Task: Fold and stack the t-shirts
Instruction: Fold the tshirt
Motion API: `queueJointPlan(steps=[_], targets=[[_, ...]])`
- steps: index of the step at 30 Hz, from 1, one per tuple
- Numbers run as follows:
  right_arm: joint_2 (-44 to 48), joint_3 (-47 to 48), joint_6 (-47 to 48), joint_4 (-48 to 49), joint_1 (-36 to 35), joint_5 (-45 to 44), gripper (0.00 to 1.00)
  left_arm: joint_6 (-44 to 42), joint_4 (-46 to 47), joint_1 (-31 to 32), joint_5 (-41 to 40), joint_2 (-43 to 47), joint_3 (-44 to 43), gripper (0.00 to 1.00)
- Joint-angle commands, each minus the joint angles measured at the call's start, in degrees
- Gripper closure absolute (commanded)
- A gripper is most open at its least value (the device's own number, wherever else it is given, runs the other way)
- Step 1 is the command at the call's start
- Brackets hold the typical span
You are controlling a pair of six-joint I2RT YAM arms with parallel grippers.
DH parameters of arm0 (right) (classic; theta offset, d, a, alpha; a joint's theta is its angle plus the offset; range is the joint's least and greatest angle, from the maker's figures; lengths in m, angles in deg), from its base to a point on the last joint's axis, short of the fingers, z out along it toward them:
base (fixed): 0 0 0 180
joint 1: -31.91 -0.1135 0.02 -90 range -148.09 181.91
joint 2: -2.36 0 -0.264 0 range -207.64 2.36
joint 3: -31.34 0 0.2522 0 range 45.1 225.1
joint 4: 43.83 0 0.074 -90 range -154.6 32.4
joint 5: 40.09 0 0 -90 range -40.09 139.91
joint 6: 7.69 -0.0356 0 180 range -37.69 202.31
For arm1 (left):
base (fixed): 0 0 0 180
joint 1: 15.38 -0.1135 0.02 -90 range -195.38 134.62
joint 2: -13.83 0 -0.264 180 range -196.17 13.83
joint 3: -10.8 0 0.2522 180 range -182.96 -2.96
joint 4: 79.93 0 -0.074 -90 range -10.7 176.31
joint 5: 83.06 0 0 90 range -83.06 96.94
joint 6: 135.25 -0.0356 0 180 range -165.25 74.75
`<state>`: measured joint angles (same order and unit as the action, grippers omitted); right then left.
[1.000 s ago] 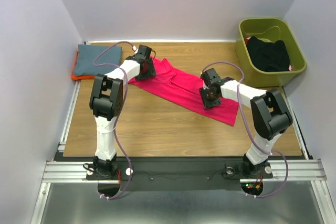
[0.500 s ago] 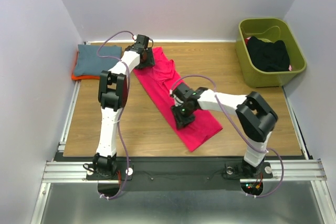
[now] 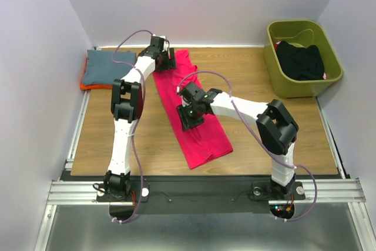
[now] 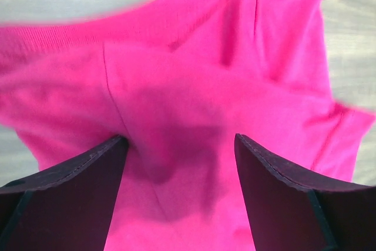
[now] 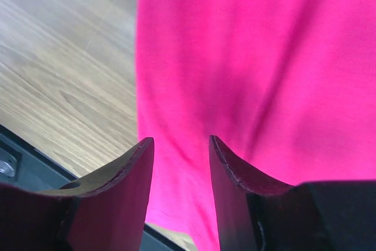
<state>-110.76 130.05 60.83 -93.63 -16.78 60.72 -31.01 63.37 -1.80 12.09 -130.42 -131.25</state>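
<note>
Two pincers hang over one magenta-pink t-shirt (image 3: pixel 202 142), which lies as a long, narrow strip on the wooden table (image 3: pixel 94 133). The left pincer (image 4: pixel 179 142) is over the strip's far end, by the neckline. Its jaws stand wide apart and grip nothing, and the wrinkled cloth spreads directly beneath and between them. The right pincer (image 5: pixel 181 142) is over the middle of the strip, close to one long edge. Its jaws are about half apart with nothing between them, with smooth cloth below and bare wood just beside one finger. Well off to the left of the left pincer, a folded slate blue-grey shirt (image 3: pixel 107 66) rests on an orange one (image 3: pixel 87 86), of which only an edge shows. Far to the right of the right pincer, a black garment (image 3: pixel 301 60) sits inside an olive-green bin (image 3: pixel 274 63).
</note>
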Motion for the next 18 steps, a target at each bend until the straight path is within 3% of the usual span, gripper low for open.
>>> queueJointPlan(steps=[1,9,14,18], targets=[[7.2,-0.6,1.5,-0.2,5.3,-6.6,0.53,1.0,6.5,-0.1,2.9,13.4,9.6,0.15],[14.8,-11.4,4.3,-0.1,15.5,-5.9,0.66,5.3,7.5,3.1,-1.8,33.2,32.7,0.20],[15.6,-14.3,5.8,0.4,17.4,-6.2,0.69,6.1,7.7,5.5,-3.9,35.6,40.4,0.21],[14.9,-16.3,5.6,1.5,17.4,-4.0,0.74,6.5,7.7,6.5,-4.2,32.5,39.5,0.25]])
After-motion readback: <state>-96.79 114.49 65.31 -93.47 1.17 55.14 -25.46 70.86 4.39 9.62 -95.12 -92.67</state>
